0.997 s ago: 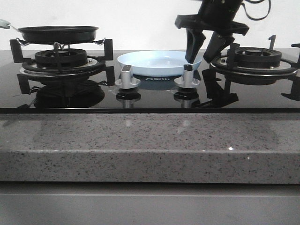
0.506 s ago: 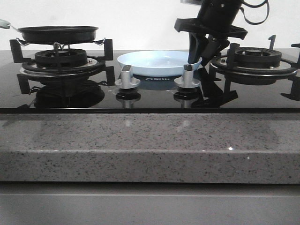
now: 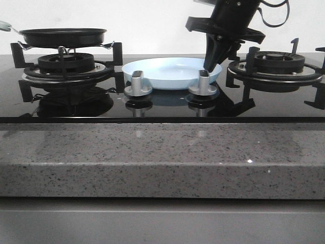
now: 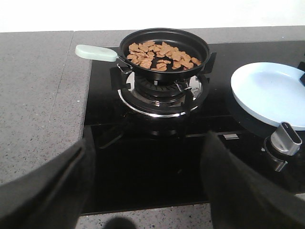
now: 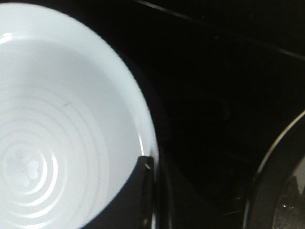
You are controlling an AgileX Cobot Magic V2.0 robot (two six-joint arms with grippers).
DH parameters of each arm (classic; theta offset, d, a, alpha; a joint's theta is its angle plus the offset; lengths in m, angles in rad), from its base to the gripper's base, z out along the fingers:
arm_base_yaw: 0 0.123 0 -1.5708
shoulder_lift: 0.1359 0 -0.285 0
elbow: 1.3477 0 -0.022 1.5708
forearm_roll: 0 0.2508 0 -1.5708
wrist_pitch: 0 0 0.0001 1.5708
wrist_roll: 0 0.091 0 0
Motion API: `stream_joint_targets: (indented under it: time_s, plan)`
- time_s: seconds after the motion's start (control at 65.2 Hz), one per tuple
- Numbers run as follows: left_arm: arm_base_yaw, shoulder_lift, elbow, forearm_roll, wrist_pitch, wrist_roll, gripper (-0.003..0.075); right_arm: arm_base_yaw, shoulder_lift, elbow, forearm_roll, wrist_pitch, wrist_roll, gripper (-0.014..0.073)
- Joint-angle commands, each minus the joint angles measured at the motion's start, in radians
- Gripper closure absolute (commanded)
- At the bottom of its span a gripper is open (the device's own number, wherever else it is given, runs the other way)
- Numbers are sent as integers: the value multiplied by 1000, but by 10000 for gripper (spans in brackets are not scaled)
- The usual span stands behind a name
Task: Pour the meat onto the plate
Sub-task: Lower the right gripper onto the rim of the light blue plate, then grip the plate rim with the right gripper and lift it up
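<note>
The meat [image 4: 159,55] is a heap of small orange-brown pieces in the black frying pan [image 4: 190,40], which stands on the left burner; the pan also shows in the front view [image 3: 63,36]. The pale-blue plate [image 3: 172,71] lies on the black glass between the burners. It also shows in the left wrist view [image 4: 271,90] and the right wrist view [image 5: 57,119]. My right gripper [image 3: 212,63] is shut on the plate's right rim, as the right wrist view [image 5: 153,167] shows. My left gripper [image 4: 148,143] is open and empty over the hob's front edge, well short of the pan.
The pan's pale-green handle [image 4: 95,52] points away from the plate. Two silver knobs [image 3: 137,84] [image 3: 202,83] stand just in front of the plate. The right burner grate [image 3: 274,63] is close beside my right gripper. A grey stone counter [image 3: 162,152] runs along the front.
My right gripper's jaws have closed on the plate's right rim. The plate has shifted slightly. The pan has not moved.
</note>
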State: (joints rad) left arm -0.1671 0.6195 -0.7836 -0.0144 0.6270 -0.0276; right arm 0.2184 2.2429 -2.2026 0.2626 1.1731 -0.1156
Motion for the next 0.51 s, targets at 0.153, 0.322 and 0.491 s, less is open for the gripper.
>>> stream_joint_targets:
  time_s: [0.153, 0.322, 0.491]
  plan:
    - [-8, 4, -33, 1, -84, -1, 249, -4, -66, -28, 18, -58, 25, 662]
    - [-8, 4, -33, 1, -84, -1, 249, -8, -95, -28, 18, -79, 37, 662]
    - [-8, 4, -33, 1, -84, -1, 249, -11, -157, -28, 19, -83, 40, 662]
